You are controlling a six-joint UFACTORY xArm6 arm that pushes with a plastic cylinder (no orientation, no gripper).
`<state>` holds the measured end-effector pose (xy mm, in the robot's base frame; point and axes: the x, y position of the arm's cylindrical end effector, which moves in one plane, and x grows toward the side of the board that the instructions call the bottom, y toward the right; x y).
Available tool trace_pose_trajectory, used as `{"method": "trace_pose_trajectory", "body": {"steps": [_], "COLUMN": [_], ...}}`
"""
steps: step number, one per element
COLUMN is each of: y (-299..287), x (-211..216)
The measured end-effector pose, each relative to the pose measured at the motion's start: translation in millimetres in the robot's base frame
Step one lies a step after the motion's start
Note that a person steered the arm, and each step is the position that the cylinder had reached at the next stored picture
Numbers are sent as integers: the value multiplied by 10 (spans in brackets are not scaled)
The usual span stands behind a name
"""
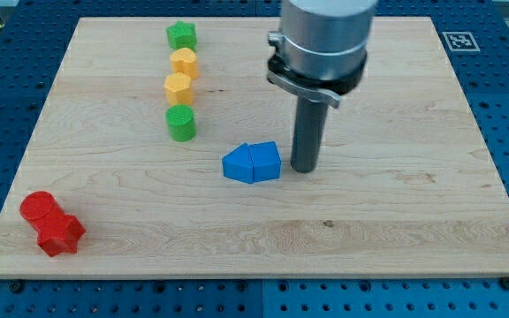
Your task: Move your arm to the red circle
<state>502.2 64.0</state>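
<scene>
A: Where is my tip [305,169], and does it grip something?

B: There are no jaws, only a rod. My tip stands just right of the two blue blocks [253,162], which touch each other.

A: And the red circle [39,208]?

B: Far left of the blue blocks and lower, touching a second red block [61,233]. Two green [181,123] and two yellow blocks [178,87] form a column above and left of the blue blocks.

The arm entered from the view's top, right of centre, its grey cylindrical body [327,31] cut off by the frame edge. A metal collar [307,78] ringed its lower end. From it a straight dark rod [307,128] hung vertically, and my tip [305,169] rested at the board surface near mid-view.
</scene>
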Motion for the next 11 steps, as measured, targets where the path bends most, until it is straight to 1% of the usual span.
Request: {"method": "trace_pose_trajectory", "body": {"steps": [1, 2, 5, 6, 7, 8, 10, 11], "y": [68, -229, -1579, -1656, -1549, -1843, -2606, -3280], "x": [404, 715, 1149, 1162, 941, 677, 130, 67]}}
